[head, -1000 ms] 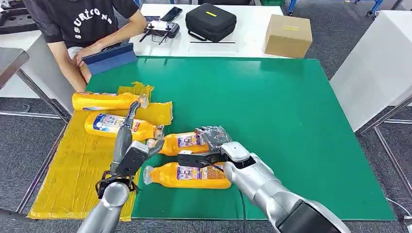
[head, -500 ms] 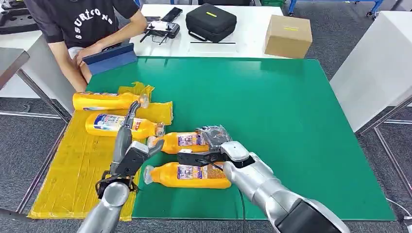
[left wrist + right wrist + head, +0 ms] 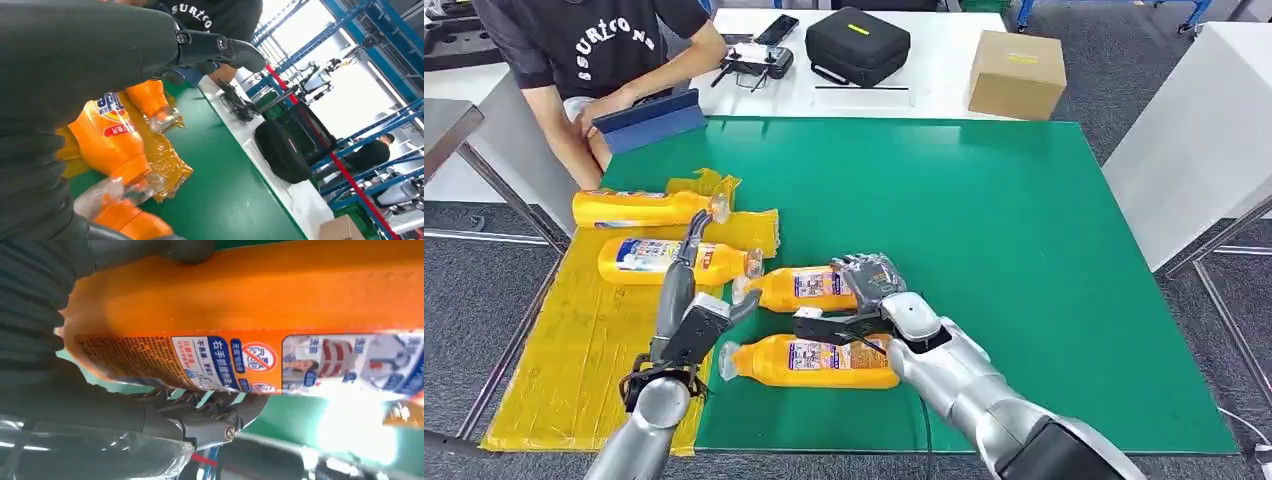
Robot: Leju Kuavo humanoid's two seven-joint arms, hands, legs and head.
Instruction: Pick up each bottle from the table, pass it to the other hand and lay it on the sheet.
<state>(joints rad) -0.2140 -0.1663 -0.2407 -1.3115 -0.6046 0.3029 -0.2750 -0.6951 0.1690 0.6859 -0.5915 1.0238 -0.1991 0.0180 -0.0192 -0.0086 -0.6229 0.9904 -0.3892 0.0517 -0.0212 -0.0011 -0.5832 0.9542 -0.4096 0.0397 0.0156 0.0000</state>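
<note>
Head view shows the green table (image 3: 1024, 250) with the yellow sheet (image 3: 574, 350) at its left. The held bottle (image 3: 809, 288) lies lengthwise, cap toward the left hand (image 3: 692, 325), which waits just beside it, fingers spread and holding nothing. The right hand (image 3: 864, 300) grips the bottle's base end.

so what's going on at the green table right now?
The robot is sorting orange bottles onto the yellow sheet. Its right hand grips one bottle by the base, over the green table. The left hand is open, fingers spread near that bottle's cap end, not touching it as far as I can tell. Two bottles lie on the sheet; another lies on the table. A person sits at the far corner.
</note>
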